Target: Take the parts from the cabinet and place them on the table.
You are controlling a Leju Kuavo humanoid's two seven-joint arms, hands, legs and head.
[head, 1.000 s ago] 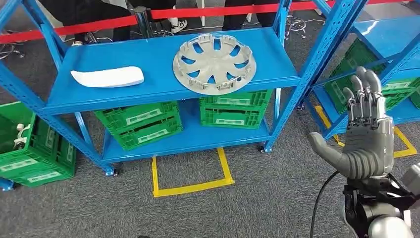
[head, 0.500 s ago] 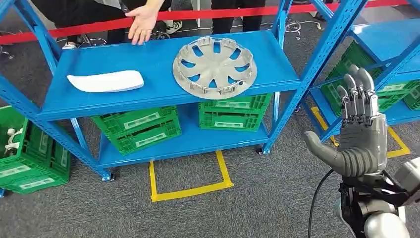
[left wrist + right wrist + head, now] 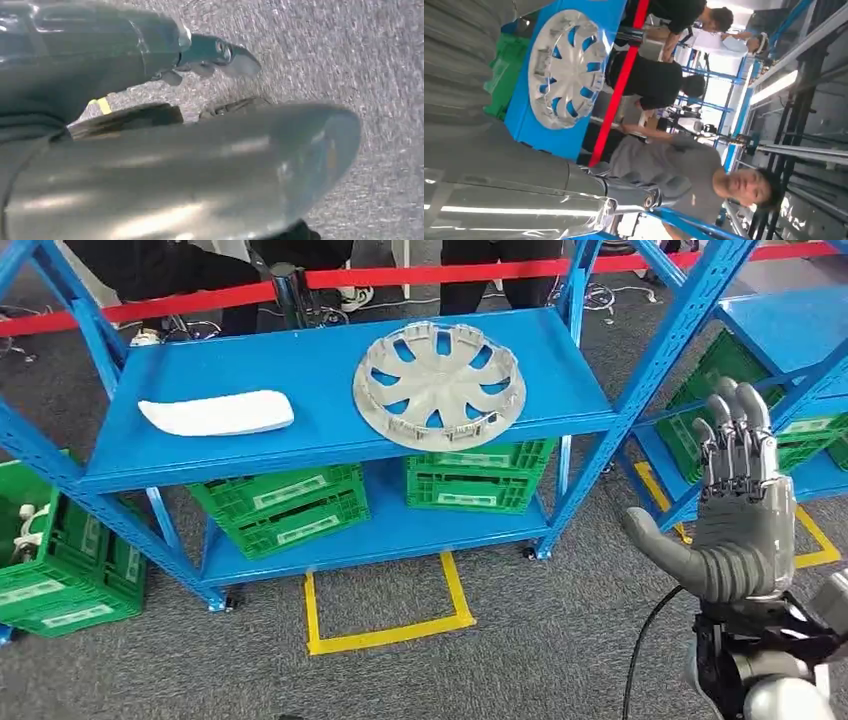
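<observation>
The blue rack (image 3: 330, 430) serves as the landmark. On its upper shelf lies a grey wheel cover (image 3: 439, 383), flat and face down, toward the right half of the shelf; the right wrist view shows the same wheel cover (image 3: 566, 67) on the blue board. Well to the left of it on the same shelf lies a white curved part (image 3: 217, 412), apart from the cover and near the shelf's front edge. Under the shelf, on the rack's lower board, sit green crates (image 3: 280, 502), with another pair directly below the wheel cover. A further green crate (image 3: 60, 555) stands on the floor just left of the rack, and yellow floor tape (image 3: 385, 612) marks a square in front of the rack. A red barrier bar (image 3: 420, 275) runs behind the rack, with people's legs beyond it. A second blue rack (image 3: 790, 350) stands to the right. The right hand (image 3: 735, 515) is raised in front of and right of the rack, fingers straight and spread from the thumb, holding nothing, well apart from the wheel cover; the rack's slanted right upright lies between them. The left hand (image 3: 215, 55) hangs over grey carpet; whether its fingers are apart or together I cannot tell.
</observation>
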